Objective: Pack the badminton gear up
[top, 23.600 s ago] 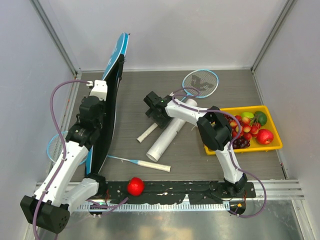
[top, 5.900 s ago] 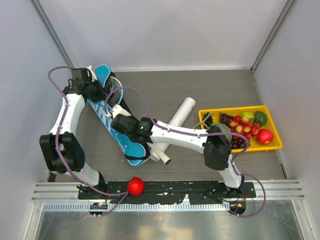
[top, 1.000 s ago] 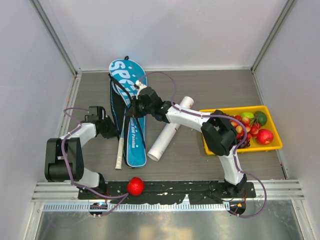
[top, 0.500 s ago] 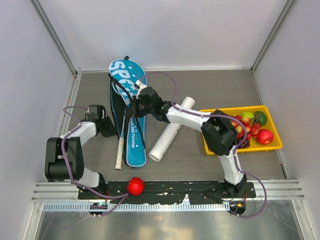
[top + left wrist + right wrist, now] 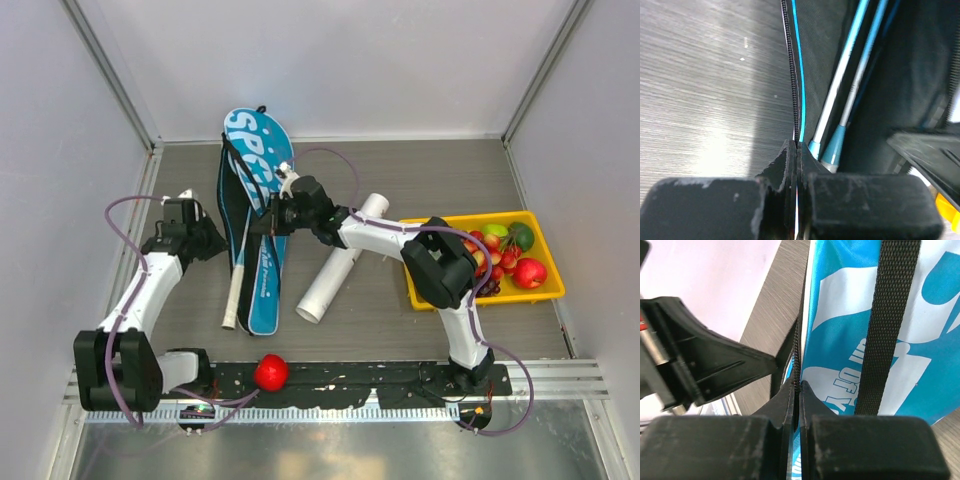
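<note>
The blue "SPORT" racket bag (image 5: 258,215) lies lengthwise left of centre, its side unzipped. My left gripper (image 5: 220,246) is shut on the bag's lower zip edge (image 5: 792,90). My right gripper (image 5: 263,224) is shut on the upper flap's zip edge (image 5: 798,347), holding the flap raised. Two racket shafts (image 5: 841,82) lie inside the bag, and a pale racket handle (image 5: 232,298) sticks out at its near left. The long white tube (image 5: 335,265) lies on the table right of the bag. In the right wrist view the bag's black strap (image 5: 889,325) crosses the blue flap.
A yellow tray (image 5: 540,291) of fruit stands at the right. A small red ball (image 5: 270,372) rests by the near rail. Grey walls close in the table on the left, back and right.
My left gripper has closed on the bag's zip edge and drawn it left and back; the left arm has stretched out. The bag and racket handle shifted slightly. The right gripper has closed on the flap's zip edge.
</note>
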{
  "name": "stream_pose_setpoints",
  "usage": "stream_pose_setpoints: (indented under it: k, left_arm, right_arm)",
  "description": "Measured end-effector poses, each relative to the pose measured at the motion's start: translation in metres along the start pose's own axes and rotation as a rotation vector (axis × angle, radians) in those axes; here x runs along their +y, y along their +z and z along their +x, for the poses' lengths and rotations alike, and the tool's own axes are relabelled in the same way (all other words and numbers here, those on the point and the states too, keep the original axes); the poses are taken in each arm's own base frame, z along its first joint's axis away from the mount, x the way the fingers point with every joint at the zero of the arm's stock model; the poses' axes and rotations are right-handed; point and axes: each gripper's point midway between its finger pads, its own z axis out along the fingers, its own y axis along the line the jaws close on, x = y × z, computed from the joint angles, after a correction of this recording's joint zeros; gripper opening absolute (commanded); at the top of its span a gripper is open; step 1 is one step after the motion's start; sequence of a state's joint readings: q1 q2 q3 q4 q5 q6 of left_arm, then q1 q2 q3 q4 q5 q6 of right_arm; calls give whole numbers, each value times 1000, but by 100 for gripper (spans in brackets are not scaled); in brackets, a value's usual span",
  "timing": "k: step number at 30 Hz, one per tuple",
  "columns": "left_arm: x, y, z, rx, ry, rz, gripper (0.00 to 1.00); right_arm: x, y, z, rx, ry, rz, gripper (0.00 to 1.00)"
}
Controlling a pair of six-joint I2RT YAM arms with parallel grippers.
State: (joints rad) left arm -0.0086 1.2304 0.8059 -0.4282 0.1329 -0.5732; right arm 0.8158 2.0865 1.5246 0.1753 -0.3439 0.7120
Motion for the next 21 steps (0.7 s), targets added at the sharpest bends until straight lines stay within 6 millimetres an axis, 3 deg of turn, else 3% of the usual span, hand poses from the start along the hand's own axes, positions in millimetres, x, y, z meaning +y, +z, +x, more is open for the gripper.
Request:
stream_pose_setpoints:
  k: [5, 15, 21]
  left_arm:
    - [-16, -18, -6, -43, 28, 47, 0]
    - [-47, -27, 11, 1, 91, 163, 0]
    - [-59, -38, 9, -18, 116, 212, 0]
  right_arm:
    - [-1, -2, 2, -5, 36, -53, 5]
    - [-18, -9, 10, -13, 105, -98, 5]
    - [-24, -12, 11, -18, 125, -107, 5]
